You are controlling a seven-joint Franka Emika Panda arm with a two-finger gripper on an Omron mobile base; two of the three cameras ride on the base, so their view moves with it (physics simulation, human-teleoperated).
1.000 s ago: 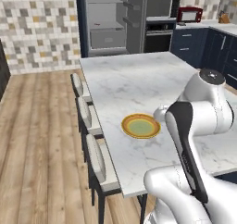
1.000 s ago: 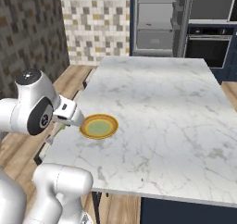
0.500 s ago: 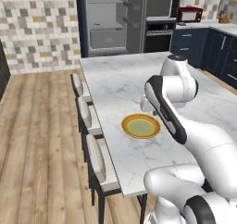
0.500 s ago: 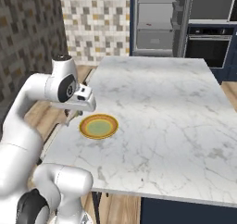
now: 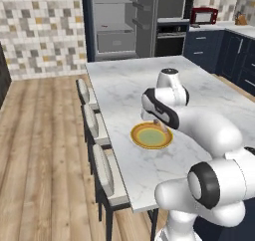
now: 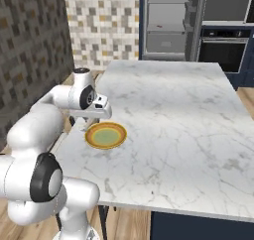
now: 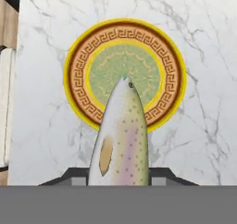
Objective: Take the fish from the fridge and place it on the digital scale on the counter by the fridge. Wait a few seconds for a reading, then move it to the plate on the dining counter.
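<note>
White marble of the dining counter (image 5: 199, 85) spreads below the gripper (image 7: 121, 172), whose jaws clamp the fish (image 7: 121, 140), nose toward twelve o'clock over the plate (image 7: 124, 75). Last step: lower, then let go.

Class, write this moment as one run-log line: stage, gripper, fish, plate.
stage: carrying to plate | gripper: shut on fish | fish: held above plate, head pointing at its centre | plate: bare, on dining counter
</note>
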